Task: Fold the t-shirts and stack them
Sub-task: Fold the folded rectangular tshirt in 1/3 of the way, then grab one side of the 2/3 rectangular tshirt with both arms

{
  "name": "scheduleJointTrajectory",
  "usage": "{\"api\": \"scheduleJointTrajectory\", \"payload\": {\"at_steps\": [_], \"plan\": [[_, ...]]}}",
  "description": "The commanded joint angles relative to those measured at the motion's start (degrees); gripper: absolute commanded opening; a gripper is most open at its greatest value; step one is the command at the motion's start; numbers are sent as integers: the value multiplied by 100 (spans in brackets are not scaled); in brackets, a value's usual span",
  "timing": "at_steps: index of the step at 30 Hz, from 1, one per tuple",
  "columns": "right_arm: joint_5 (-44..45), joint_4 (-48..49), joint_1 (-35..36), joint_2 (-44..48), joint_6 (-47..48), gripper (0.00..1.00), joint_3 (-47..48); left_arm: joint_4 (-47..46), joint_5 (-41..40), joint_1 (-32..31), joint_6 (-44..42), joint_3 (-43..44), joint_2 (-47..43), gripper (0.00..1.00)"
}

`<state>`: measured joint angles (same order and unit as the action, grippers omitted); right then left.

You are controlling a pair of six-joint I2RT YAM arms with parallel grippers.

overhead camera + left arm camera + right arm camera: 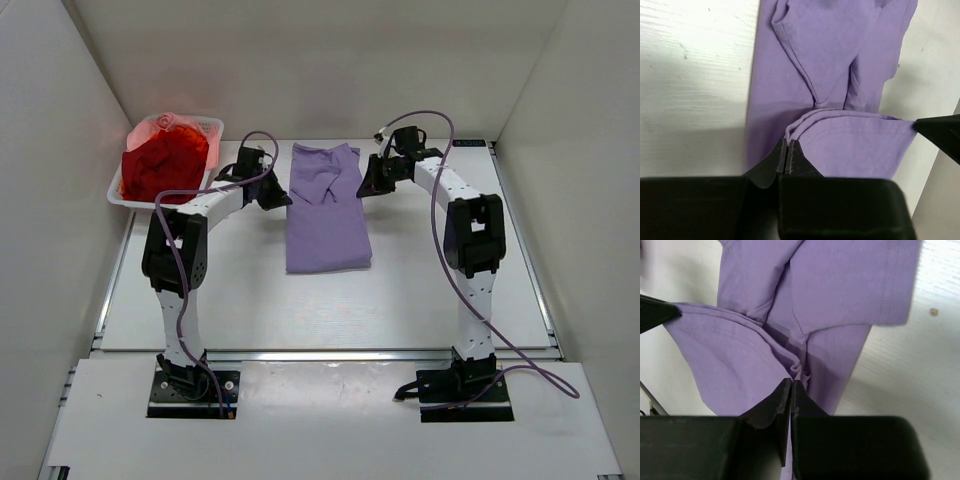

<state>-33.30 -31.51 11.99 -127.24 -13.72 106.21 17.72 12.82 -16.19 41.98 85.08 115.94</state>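
Observation:
A purple t-shirt (326, 215) lies as a long strip in the middle of the table, its far end bunched. My left gripper (274, 196) is at the shirt's left edge and my right gripper (368, 186) is at its right edge. In the left wrist view the left gripper (788, 146) is shut on a fold of the purple t-shirt (840, 60). In the right wrist view the right gripper (791, 386) is shut on the purple t-shirt (850, 285) too. A layer of cloth is stretched between the two grippers.
A white basket (213, 128) with red t-shirts (165, 160) stands at the far left, close behind the left arm. White walls close in the table on the left, the right and the back.

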Motion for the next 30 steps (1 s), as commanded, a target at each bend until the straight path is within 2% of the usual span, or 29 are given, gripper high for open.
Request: {"api": "scheduleJointTrajectory", "payload": {"at_steps": [1,3,5,6,8,11,13,15,20,23,25,30], "plan": [[52,13,-47,-230,80,0,487,-120,-86,80,4,70,-134,0],[113,-179,-91,-406,149,0,777,-84,-95,107,-32,254,129,4],[279,-443,-117,-687,132,12,1206,-137,114,177,-84,438,288,30],[393,-662,-118,-732,193,17,1374,-119,272,203,-110,466,350,36],[726,-777,-135,-689,203,31,1289,-181,414,239,-146,361,298,64],[1010,-586,-135,-31,-43,45,447,-137,397,239,-470,-59,-18,75],[922,-25,-170,549,-263,47,-502,-5,467,195,-620,-464,-273,76],[799,389,-144,1356,-517,51,-1879,30,537,143,-743,-1270,-772,76],[554,970,-118,2465,-905,56,-3815,-128,274,-174,-420,-2872,-1819,79],[325,1102,-57,2660,-1142,59,-4423,-487,282,-358,246,-3646,-2223,76],[193,1208,40,2625,-1352,59,-4608,-1100,378,-464,651,-4181,-2338,75],[-124,1550,215,2406,-1704,60,-4750,-1122,231,-737,900,-3859,-1900,72]]}}
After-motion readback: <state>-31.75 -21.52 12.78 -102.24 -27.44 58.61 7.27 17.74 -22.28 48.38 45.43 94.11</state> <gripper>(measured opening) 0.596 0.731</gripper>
